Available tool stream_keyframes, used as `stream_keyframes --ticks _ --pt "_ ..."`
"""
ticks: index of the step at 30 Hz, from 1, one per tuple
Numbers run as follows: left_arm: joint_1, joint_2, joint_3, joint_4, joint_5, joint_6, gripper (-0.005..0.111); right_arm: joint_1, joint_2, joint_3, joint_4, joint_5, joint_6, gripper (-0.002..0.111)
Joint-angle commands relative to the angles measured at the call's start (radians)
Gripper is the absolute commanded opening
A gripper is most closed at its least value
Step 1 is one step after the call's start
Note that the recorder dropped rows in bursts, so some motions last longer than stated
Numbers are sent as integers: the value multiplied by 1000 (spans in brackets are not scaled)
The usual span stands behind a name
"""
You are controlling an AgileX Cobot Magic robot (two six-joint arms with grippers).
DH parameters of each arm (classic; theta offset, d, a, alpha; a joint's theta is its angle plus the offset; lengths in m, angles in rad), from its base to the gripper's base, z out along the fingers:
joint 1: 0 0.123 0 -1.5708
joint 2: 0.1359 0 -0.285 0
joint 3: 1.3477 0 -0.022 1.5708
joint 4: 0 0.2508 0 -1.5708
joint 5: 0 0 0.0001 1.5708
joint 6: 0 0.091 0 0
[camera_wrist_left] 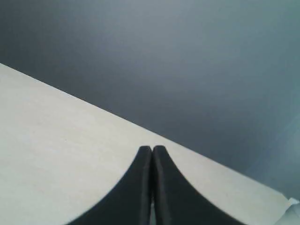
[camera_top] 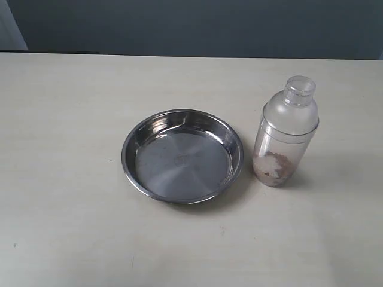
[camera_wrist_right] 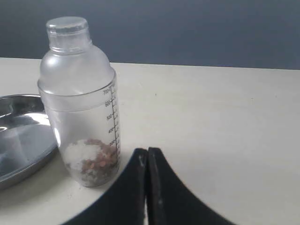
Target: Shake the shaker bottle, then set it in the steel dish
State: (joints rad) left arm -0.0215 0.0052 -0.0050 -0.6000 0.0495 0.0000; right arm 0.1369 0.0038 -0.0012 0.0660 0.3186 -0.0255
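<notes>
The shaker bottle (camera_top: 285, 133) stands upright on the table, just right of the steel dish (camera_top: 182, 156). It is clear plastic with a frosted dome, a small round cap and brownish-white granules at its bottom. No arm shows in the exterior view. In the right wrist view the shaker bottle (camera_wrist_right: 82, 101) stands close beside my right gripper (camera_wrist_right: 147, 152), whose black fingers are pressed together with nothing between them. The steel dish's rim (camera_wrist_right: 21, 157) shows beyond the bottle. My left gripper (camera_wrist_left: 152, 150) is shut and empty over bare table, with only the dish's edge and part of the bottle in its view.
The pale table (camera_top: 66, 227) spreads all round the dish and bottle. Its far edge (camera_top: 191, 56) meets a dark grey wall.
</notes>
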Motion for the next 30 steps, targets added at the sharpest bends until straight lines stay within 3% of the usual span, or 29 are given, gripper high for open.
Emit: stream_keyframes --ticks 1,4,9,12,15,17,18,22,27,30 --pt "0 -5 -28 -30 -107 0 0 4 -4 1 -1 -13 -1 -1" --pt "-2 -5 -128 45 -164 0 1 4 -4 1 -1 -13 -1 -1" --pt "-2 174 -288 260 -229 -96 1 4 -4 1 -1 -13 -1 -1" --pt "-31 327 -360 621 -287 -342 5 4 -4 1 -1 -13 -1 -1" --pt "-90 503 -398 1192 -621 -790 21 4 -4 1 -1 -13 -1 -1" --pt "-117 657 -437 1470 -853 -919 35 4 -4 1 -1 -13 -1 -1" --pt "-124 721 -451 1535 -905 -928 40 4 -4 1 -1 -13 -1 -1" --pt "-133 977 -475 1499 -944 -910 52 4 -4 1 -1 -13 -1 -1" --pt "-147 1227 -509 1465 -1240 -705 74 4 -4 1 -1 -13 -1 -1" --pt "-180 1324 -537 1504 -1271 -586 81 4 -4 1 -1 -13 -1 -1"
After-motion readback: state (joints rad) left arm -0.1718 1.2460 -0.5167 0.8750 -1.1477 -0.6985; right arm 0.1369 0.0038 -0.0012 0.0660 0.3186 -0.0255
